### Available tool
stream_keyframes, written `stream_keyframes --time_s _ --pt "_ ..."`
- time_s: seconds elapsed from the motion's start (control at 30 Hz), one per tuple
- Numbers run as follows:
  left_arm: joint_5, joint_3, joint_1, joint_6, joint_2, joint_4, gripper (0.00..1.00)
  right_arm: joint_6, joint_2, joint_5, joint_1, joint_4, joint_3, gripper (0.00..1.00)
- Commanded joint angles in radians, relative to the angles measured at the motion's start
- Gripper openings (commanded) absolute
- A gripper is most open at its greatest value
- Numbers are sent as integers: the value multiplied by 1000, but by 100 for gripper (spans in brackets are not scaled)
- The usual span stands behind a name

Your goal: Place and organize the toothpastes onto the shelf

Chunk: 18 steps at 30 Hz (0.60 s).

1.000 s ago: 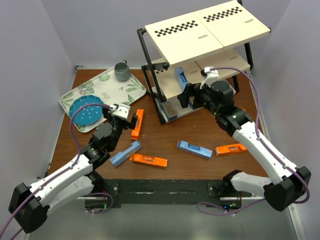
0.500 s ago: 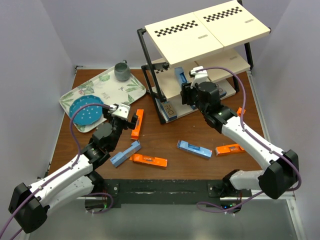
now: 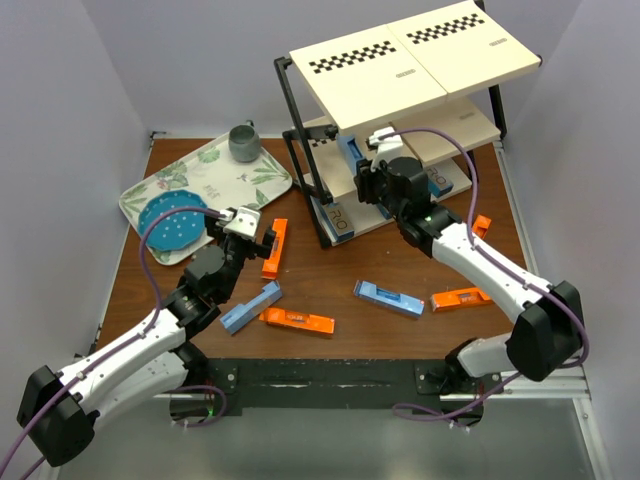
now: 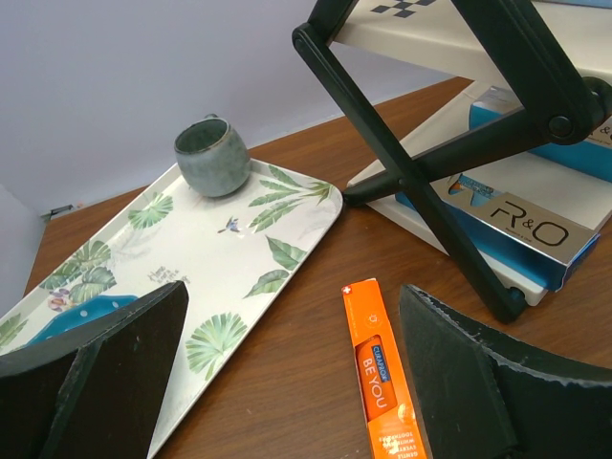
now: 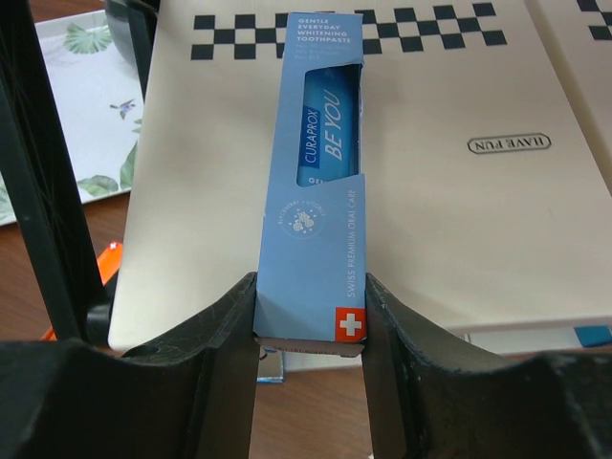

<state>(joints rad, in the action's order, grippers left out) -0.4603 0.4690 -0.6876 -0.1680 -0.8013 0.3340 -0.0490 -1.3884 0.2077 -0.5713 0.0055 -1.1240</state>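
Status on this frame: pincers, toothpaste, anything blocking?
Right pincer shut on blue toothpaste carton, over the shelf board. Left pincer open, orange carton lower down ahead. No obstruction seen.

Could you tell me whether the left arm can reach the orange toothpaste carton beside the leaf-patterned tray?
Probably yes: the left gripper is held open, level, well above the orange carton, which lies flat on the table, clear of the tray and the shelf leg, nothing on it.
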Motion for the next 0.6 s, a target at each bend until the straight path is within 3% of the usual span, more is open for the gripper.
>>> stream_keyframes --time_s 0.0,0.4,0.5,0.57 --pt "3 11 -1 -2 2 39 97 17 -40 -30 -6 59 -66 34" --pt "5 10 -1 -8 2 39 97 6 -49 -88 -6 65 -59 34" --pt "9 10 -1 -8 -1 39 97 3 -40 -79 -6 50 -57 43" --pt "12 10 -1 -7 -3 39 97 -3 -18 -68 -6 50 -48 54"
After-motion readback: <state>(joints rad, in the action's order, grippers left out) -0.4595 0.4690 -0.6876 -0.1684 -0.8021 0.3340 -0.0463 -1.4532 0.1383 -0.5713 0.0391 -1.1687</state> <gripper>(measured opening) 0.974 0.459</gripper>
